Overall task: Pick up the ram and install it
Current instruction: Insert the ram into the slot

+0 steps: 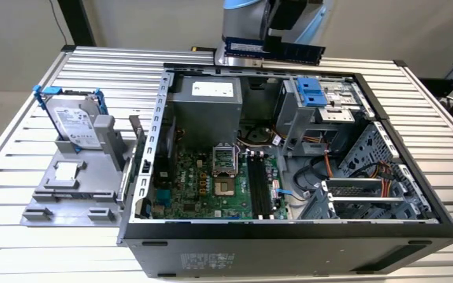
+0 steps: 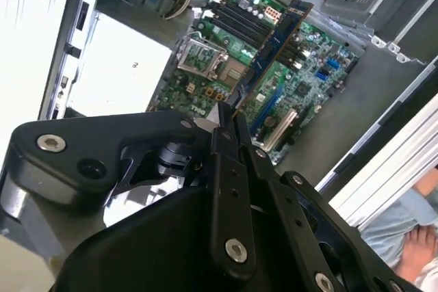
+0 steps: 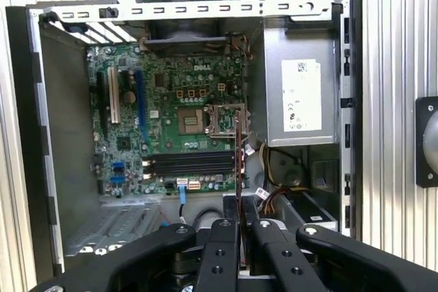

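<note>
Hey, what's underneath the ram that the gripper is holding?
The open computer case, its green motherboard and black memory slots lie below. The ram hides a thin strip of board.

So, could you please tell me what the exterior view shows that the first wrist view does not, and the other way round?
Exterior view: the hard drive in its blue frame on a grey stand beside the case, and the ram seen lengthwise, high above the case's rear. First wrist view: the gripper shut on the ram, seen edge-on. Both: the open case, the motherboard and its black memory slots.
</note>
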`<action>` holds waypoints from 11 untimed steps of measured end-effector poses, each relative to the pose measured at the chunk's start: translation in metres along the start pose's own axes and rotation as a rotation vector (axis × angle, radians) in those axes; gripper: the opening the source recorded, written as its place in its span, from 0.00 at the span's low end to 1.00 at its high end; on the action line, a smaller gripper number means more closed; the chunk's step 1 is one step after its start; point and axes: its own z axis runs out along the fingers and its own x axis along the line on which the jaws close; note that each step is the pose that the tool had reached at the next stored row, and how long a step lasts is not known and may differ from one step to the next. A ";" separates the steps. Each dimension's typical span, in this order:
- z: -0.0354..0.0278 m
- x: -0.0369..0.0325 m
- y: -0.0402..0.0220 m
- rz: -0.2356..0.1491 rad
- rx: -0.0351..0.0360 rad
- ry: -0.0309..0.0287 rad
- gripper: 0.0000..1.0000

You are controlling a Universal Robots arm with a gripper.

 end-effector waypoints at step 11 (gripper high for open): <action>0.0000 0.0000 0.0000 0.194 0.0068 -0.0020 0.00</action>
